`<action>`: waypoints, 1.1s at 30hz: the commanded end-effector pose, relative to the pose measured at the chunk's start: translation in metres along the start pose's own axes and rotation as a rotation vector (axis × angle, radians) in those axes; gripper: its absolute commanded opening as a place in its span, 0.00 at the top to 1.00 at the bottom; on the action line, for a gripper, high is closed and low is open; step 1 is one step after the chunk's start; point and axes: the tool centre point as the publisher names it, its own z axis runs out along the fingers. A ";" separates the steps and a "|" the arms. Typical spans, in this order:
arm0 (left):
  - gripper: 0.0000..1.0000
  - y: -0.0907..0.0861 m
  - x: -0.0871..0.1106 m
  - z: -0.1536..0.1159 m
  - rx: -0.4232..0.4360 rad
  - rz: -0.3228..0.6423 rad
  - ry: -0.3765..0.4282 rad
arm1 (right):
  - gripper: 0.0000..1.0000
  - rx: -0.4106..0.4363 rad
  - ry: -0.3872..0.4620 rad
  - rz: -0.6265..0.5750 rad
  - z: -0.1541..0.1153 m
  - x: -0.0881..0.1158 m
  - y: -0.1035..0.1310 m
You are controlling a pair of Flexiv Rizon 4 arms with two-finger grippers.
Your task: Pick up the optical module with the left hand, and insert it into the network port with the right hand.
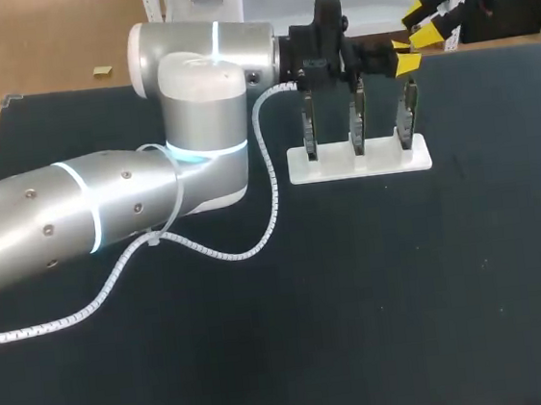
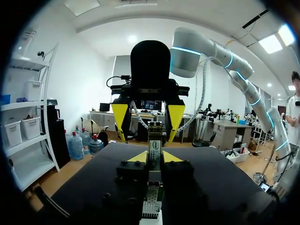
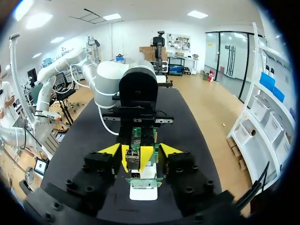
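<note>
My left gripper (image 1: 402, 58) hangs above the right end of a white stand (image 1: 359, 164) that carries three upright port boards (image 1: 359, 121). In the left wrist view this gripper (image 2: 155, 157) is shut on the small optical module (image 2: 154, 146), which sticks out ahead of its tips. My right gripper (image 1: 430, 19) faces it from the far right. In the left wrist view the right gripper (image 2: 148, 119) stands open, a yellow tip on either side of the module's far end. In the right wrist view the module (image 3: 132, 157) lies between the right gripper's (image 3: 139, 150) spread fingers, apart from both.
The left arm's big silver body (image 1: 192, 104) and its white coiled cable (image 1: 270, 193) lie over the table's left half. One port board (image 2: 152, 201) stands right under the left gripper. The black tabletop (image 1: 406, 295) stretches in front of the stand.
</note>
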 end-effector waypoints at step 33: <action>0.00 -0.005 0.005 -0.014 -0.034 0.025 0.094 | 1.00 0.026 -0.014 0.001 -0.002 0.000 -0.001</action>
